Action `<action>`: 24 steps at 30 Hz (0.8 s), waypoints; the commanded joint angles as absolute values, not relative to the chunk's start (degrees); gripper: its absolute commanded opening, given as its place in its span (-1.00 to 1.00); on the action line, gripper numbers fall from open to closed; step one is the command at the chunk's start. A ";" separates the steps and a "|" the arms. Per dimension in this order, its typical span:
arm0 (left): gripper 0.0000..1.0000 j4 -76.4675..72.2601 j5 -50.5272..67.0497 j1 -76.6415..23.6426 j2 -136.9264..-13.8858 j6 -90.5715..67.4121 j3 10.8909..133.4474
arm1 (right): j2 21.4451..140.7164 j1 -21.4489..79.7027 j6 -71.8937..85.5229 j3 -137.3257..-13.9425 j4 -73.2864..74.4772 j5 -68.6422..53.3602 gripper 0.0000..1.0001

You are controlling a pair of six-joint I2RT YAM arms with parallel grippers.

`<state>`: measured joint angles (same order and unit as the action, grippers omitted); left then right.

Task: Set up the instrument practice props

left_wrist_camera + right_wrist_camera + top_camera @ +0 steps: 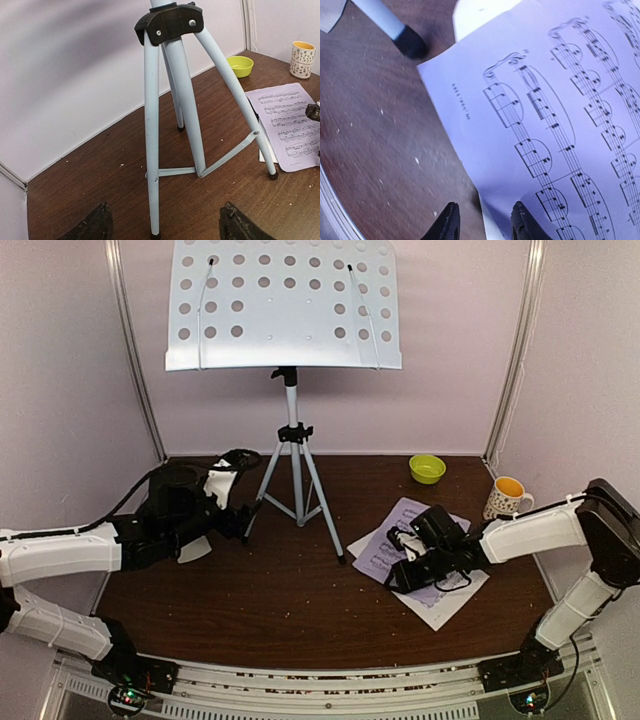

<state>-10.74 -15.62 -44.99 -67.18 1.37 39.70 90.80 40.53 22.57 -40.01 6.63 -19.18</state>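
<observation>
The pale perforated music stand (285, 305) stands on its silver tripod (296, 475) at the middle back. My left gripper (243, 512) is open just left of the tripod. In the left wrist view its near leg (151, 150) rises ahead, between my spread fingertips (100, 226), with the gripper (165, 227) not touching it. Two sheet-music pages (383, 545) lie overlapped on the table at the right. My right gripper (400, 572) rests low over them. In the right wrist view its jaws (485, 220) stand a little apart astride the top page's (540, 100) left edge. The metronome is not clearly seen.
A yellow-green bowl (427, 468) and a patterned mug (505, 497) stand at the back right, both also seen in the left wrist view (240, 65) (302, 59). A tripod foot (410, 42) sits just beyond the page's corner. Pale walls close in the back and sides.
</observation>
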 commanded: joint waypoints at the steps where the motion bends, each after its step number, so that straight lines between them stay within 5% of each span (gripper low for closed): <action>1: 0.49 -13.57 -15.28 -45.68 -68.36 1.22 40.16 | 86.30 41.70 24.26 -39.30 25.97 -8.58 -0.25; 14: 0.48 -11.53 -16.31 -46.20 -66.10 1.71 40.66 | 88.78 56.15 17.94 -51.35 23.63 11.29 0.26; 24: 0.49 -10.62 -16.73 -46.34 -64.41 0.88 40.45 | 100.77 60.88 18.33 -60.22 27.83 19.29 0.21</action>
